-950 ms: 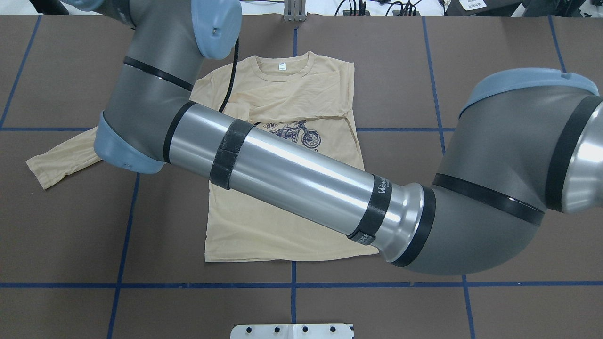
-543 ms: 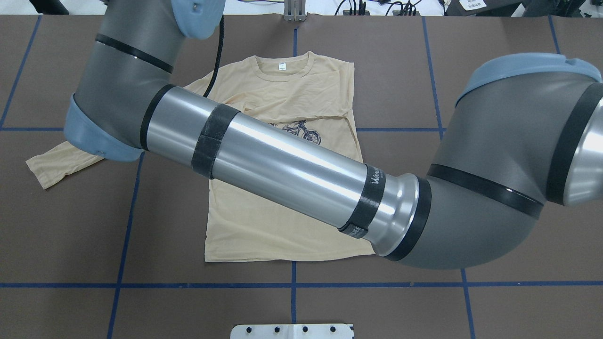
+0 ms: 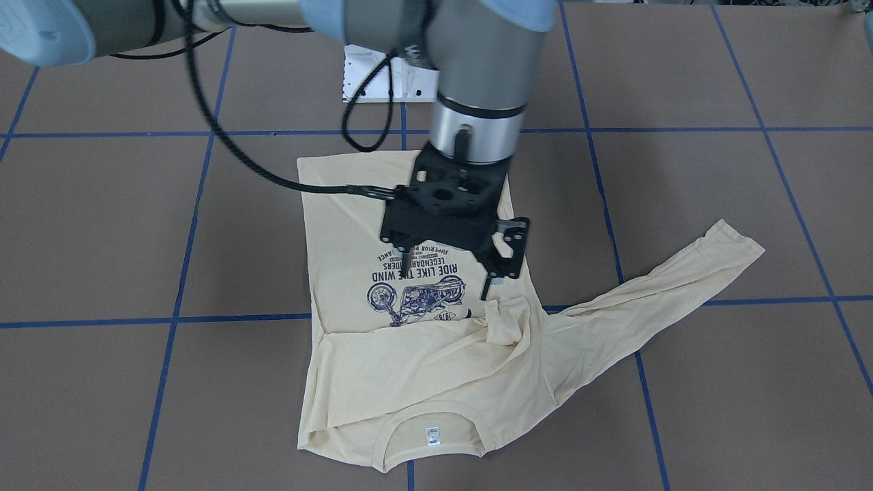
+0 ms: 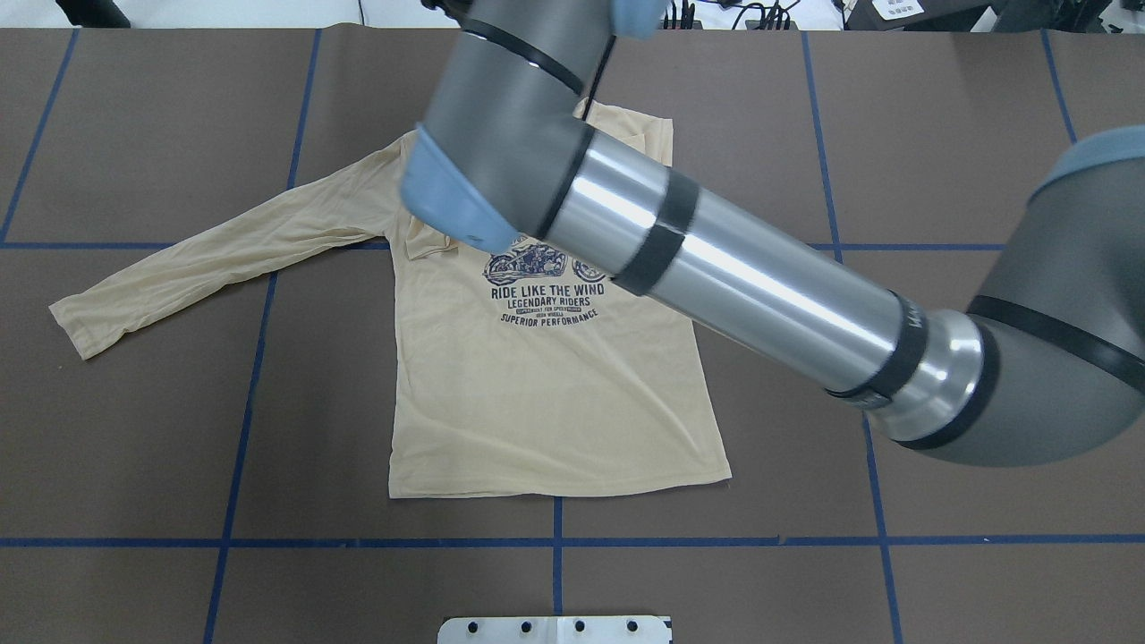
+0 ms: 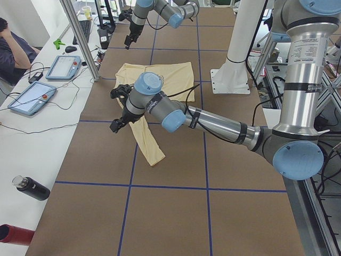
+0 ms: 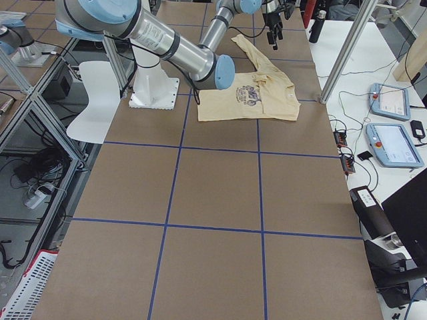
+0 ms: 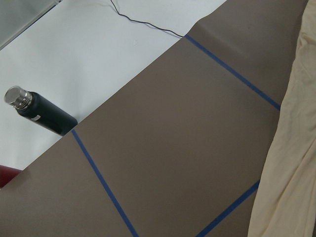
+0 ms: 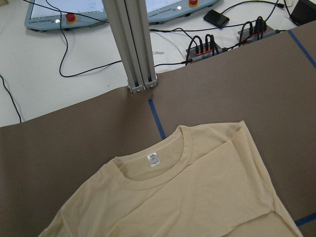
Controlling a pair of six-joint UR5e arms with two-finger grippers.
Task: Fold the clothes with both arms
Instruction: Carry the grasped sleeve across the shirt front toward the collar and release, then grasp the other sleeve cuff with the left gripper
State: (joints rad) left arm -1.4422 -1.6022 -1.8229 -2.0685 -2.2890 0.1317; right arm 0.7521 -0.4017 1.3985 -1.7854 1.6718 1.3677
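Right pincer [image 3: 445,285], spread wide, poised over the navy print [image 3: 409,300] of the T-shirt [image 3: 382,368], tips well above cloth

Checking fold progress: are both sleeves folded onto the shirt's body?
No, one sleeve of the T-shirt lies stretched out on the table, away from the body.

The T-shirt [image 4: 537,402] lies mid-bench [image 4: 134,447], its collar toward the operators' edge. On its chest a navy print [image 4: 547,304] reads "RIDE LIKE THE WIND", "LEGENDARY RIDERS" and "SUPERIOR PERFORMANCE" below a motorcycle drawing [image 4: 528,261], with "1976" on the drawing's collar side. One finer line among them cannot be read. The white neck label [image 8: 154,160] and the black strap [image 4: 905,353] on the right arm [image 4: 760,286] carry marks too small to read.
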